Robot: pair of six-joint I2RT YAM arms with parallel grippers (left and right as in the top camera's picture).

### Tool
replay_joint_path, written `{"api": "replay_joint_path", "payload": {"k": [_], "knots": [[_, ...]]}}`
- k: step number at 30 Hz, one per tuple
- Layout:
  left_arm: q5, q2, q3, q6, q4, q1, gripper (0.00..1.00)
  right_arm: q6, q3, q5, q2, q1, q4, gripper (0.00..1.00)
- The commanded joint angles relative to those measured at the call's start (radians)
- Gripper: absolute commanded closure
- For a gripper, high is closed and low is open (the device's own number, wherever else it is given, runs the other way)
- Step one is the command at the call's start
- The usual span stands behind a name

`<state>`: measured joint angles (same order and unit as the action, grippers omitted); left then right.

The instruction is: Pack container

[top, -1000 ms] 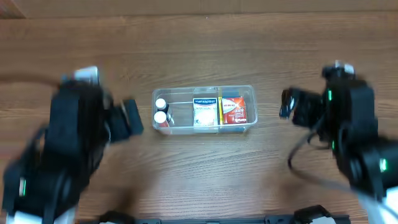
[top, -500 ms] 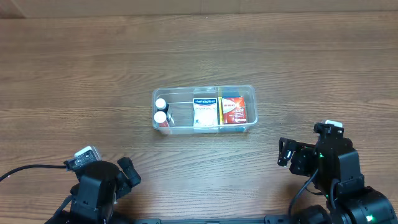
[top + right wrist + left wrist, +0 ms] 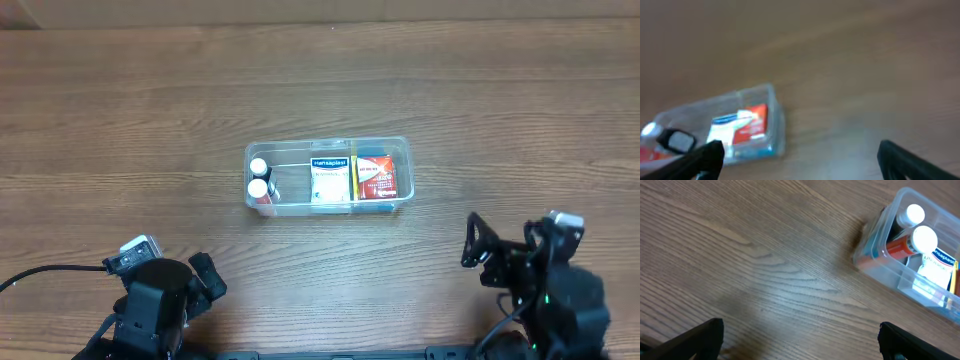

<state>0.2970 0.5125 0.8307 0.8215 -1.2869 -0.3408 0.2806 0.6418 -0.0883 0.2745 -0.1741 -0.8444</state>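
Overhead view: the container [image 3: 300, 207] sits packed at the middle of the bench [image 3: 520, 90], well apart from both arms.
Two white-capped bottles [image 3: 259, 176] are lodged at its left end and boxes [image 3: 331, 178] fill the rest; nothing loose is seen around it. The jaws of the left arm [image 3: 160, 300] and of the right arm [image 3: 545, 285] are spread wide and empty at the near edge. The packing is judged complete, so any parking move is best made low and away from the container, so that it is not nudged.
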Motion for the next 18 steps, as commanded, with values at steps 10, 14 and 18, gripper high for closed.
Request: {"api": "replay_joint_path", "payload": {"k": [10,14,18], "knots": [[0.024,-0.01,-0.005,0.024,0.003,-0.005,0.0,-0.182,-0.583,0.113,-0.271,0.073,0.841,0.0],[0.024,-0.01,-0.005,0.024,0.003,-0.005,0.0,-0.18,-0.633,0.109,-0.272,0.074,0.778,0.0],[0.024,-0.01,-0.005,0.024,0.003,-0.005,0.0,-0.18,-0.633,0.109,-0.271,0.074,0.761,0.0]]}}
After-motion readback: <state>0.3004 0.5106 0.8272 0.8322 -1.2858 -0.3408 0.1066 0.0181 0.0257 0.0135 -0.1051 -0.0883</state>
